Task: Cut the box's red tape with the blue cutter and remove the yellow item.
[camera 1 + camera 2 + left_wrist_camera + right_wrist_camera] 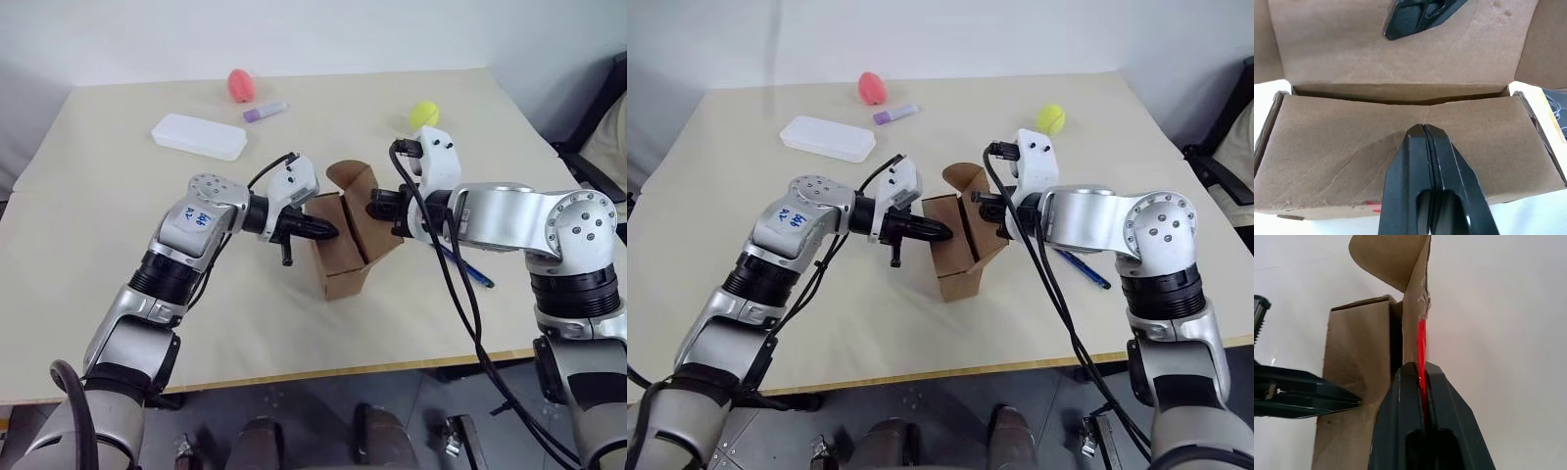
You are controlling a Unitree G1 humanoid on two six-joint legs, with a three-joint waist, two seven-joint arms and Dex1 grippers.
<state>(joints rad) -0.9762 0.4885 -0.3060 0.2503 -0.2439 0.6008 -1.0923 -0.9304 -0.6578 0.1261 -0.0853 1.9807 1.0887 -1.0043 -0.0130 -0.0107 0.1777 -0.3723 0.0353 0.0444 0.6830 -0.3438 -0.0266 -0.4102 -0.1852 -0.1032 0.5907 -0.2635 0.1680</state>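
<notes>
Lying near the middle of the pale surface [88, 245], the box [343, 257] is tipped on its side with its lid flap pulled partly open. One flap is curling up at the far side. Red tape [1421, 350] is clinging to the edge of the flap on the robot's right.

Right gripper [1422, 368] is clenching that taped flap: its black fingers are pinched together with the cardboard edge and the red strip running down between them.

Left gripper [1422, 128] is pointing in from the left, its fingers pressed together with nothing between them. Their tips are resting against the outer face of the box's side wall, or lying just off it; contact is hard to confirm. A trace of red is showing along that wall's lower edge.

Blue cutter [468, 269] is lying flat on the surface just right of the box, partly under the right arm.

Yellow-green ball [423, 114] is sitting farther back on the right, well apart from the box. Flat white case [199, 136] is lying at the far left. Short purple tube [265, 112] is lying near the far edge, and a pink rounded object [240, 85] is sitting just beyond it.
</notes>
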